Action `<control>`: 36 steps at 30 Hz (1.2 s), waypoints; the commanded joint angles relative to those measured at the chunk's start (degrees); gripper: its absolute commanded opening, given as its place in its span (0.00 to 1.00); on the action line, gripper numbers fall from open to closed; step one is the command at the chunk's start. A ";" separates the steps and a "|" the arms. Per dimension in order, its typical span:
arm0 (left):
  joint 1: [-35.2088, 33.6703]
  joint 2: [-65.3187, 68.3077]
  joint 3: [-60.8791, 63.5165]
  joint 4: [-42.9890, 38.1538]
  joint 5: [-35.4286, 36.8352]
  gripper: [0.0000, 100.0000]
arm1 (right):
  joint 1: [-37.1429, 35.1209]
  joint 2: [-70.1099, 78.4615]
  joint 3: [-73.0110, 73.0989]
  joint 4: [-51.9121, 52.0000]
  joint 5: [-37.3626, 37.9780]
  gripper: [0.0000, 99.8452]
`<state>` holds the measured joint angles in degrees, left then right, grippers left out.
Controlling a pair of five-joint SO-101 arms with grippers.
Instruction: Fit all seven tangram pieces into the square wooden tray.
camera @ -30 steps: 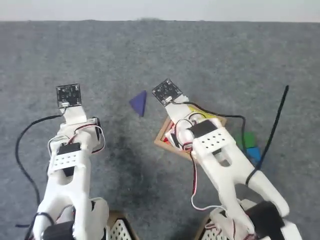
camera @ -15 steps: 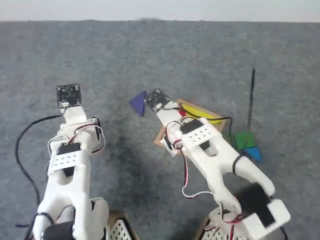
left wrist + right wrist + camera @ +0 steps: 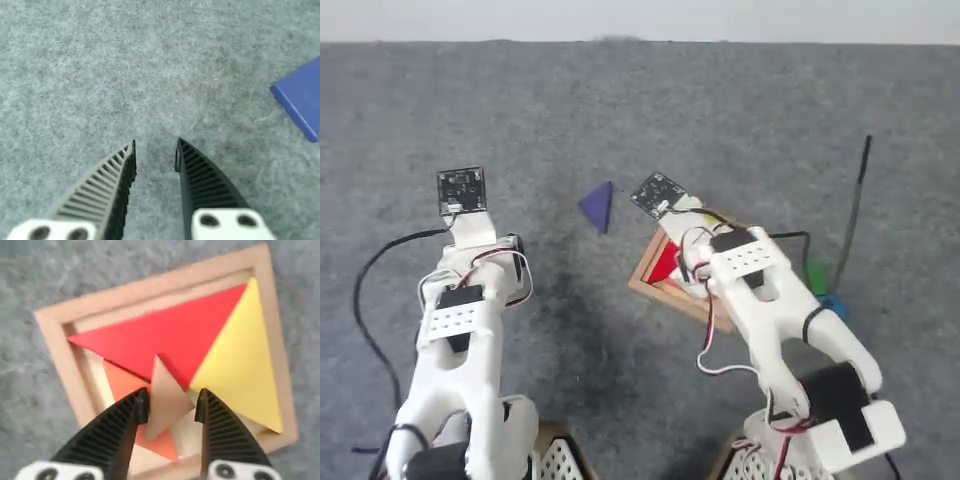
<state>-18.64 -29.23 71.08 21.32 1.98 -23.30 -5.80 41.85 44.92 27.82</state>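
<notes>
Swung back over the wooden tray [image 3: 57, 357], the right tool [image 3: 171, 405] grips a tan triangle [image 3: 167, 395].

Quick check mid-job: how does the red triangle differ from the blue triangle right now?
The red triangle lies inside the wooden tray; the blue triangle lies outside it on the grey mat. Red's edge meets the yellow triangle; blue touches nothing. Red, spanning nearly the tray's width, looks larger than blue. Both lie flat.
</notes>
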 commanded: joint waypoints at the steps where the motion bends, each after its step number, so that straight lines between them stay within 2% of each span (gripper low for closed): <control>1: 0.53 0.09 -0.57 -1.41 -0.62 0.12 | 3.30 -1.71 -3.34 0.75 6.07 0.16; 4: 0.53 0.09 -0.57 -1.41 -0.62 0.12 | 4.97 -1.89 -3.43 0.75 9.76 0.16; 12: 0.53 0.09 -0.57 -1.41 -0.62 0.12 | 5.41 -8.84 -5.98 4.88 10.90 0.16; 16: 0.53 0.09 -0.57 -1.41 -0.62 0.12 | 6.37 -9.10 -5.98 7.16 13.98 0.16; 25: 0.53 0.09 -0.57 -1.41 -0.62 0.12 | 5.93 -5.41 -6.07 6.02 9.58 0.16; 36: 0.44 0.09 -0.48 -1.41 -0.62 0.12 | 7.43 3.03 -5.89 3.03 9.58 0.16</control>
<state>-18.64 -29.23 71.08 21.32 1.98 -17.32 -2.81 38.51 49.05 38.11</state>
